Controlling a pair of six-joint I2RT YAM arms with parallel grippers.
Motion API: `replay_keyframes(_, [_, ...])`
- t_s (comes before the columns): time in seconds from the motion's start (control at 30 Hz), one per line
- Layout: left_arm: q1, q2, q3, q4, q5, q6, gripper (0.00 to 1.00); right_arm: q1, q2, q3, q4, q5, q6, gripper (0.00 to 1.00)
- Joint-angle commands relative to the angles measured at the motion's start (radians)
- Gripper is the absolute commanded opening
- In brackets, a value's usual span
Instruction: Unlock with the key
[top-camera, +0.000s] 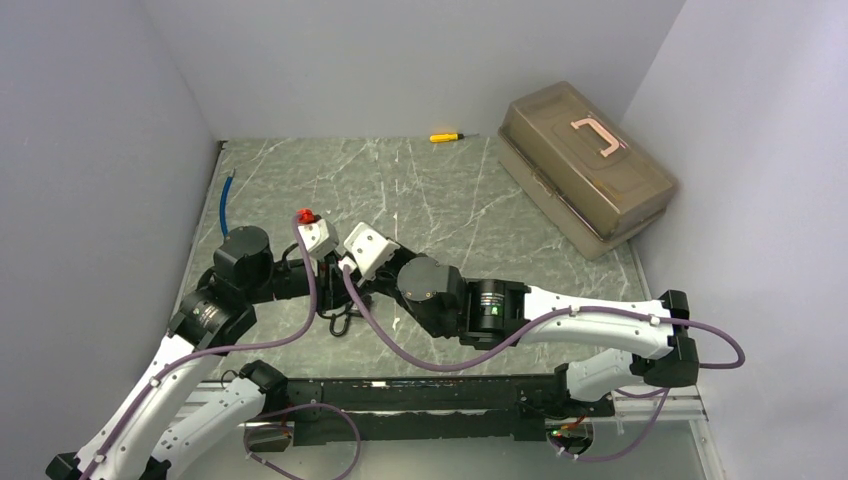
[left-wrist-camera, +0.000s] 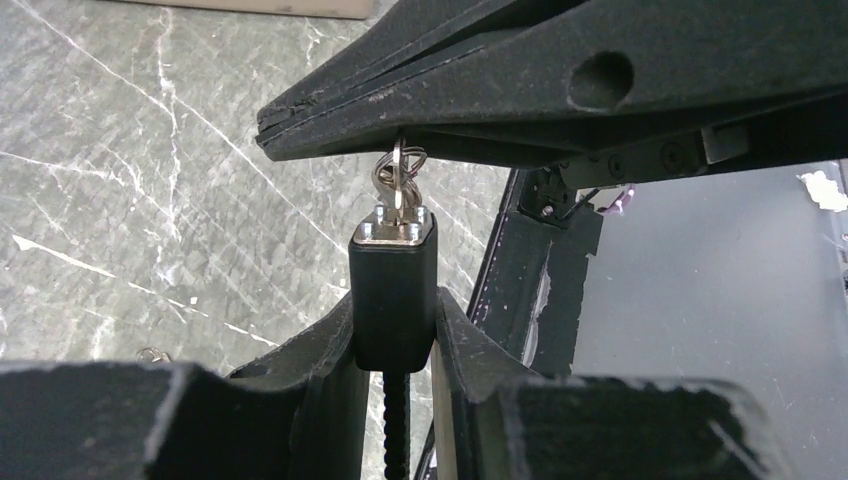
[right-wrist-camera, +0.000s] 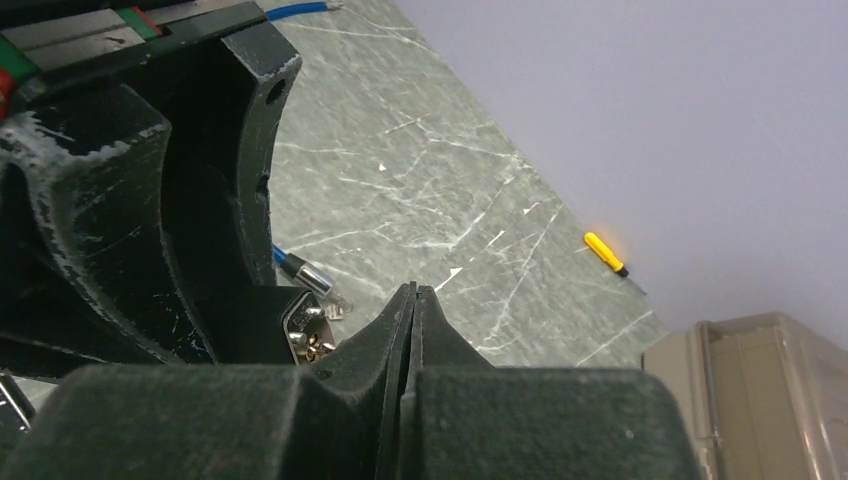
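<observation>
Reaching inward, both arms meet left of centre over the green marbled tabletop (left-wrist-camera: 150, 200). The left fingers (left-wrist-camera: 325, 350) clamp the black padlock (left-wrist-camera: 393, 290). The right fingers (left-wrist-camera: 450, 90) are pressed together on the key (left-wrist-camera: 398, 185) set in its top. A tan toolbox (top-camera: 585, 165) and a yellow screwdriver (top-camera: 445, 137) lie near the far grey walls.

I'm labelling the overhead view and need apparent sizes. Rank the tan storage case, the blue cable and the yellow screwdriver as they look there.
1. tan storage case, by far the largest.
2. blue cable, thin, near the left wall.
3. yellow screwdriver, slightly shorter-looking, but it lies farther back, so this pair is unsure.
</observation>
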Motion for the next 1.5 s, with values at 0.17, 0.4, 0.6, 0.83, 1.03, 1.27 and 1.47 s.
replay_keyframes(0.17, [0.012, -0.008, 0.019, 0.114, 0.084, -0.026, 0.00, 0.046, 0.021, 0.017, 0.006, -0.026, -0.017, 0.00])
replay_keyframes(0.4, [0.012, 0.007, 0.036, 0.137, 0.179, 0.002, 0.00, 0.072, 0.067, 0.065, -0.056, -0.115, 0.056, 0.00])
replay_keyframes(0.6, [0.012, -0.001, 0.072, 0.059, 0.220, 0.123, 0.00, 0.001, -0.007, 0.080, -0.161, -0.065, 0.045, 0.00])
replay_keyframes(0.83, [0.015, -0.018, 0.085, -0.036, 0.255, 0.241, 0.00, -0.399, -0.244, 0.049, -0.193, -0.697, 0.231, 0.49])
replay_keyframes(1.03, [0.017, -0.016, 0.081, -0.061, 0.318, 0.279, 0.00, -0.626, -0.228, 0.099, -0.258, -1.383, 0.276, 0.53])
replay_keyframes(1.27, [0.017, -0.013, 0.072, -0.072, 0.295, 0.302, 0.00, -0.683, -0.113, 0.186, -0.197, -1.678, 0.381, 0.54])
replay_keyframes(1.47, [0.017, -0.010, 0.064, -0.067, 0.253, 0.288, 0.00, -0.637, -0.061, 0.218, -0.220, -1.654, 0.347, 0.51])
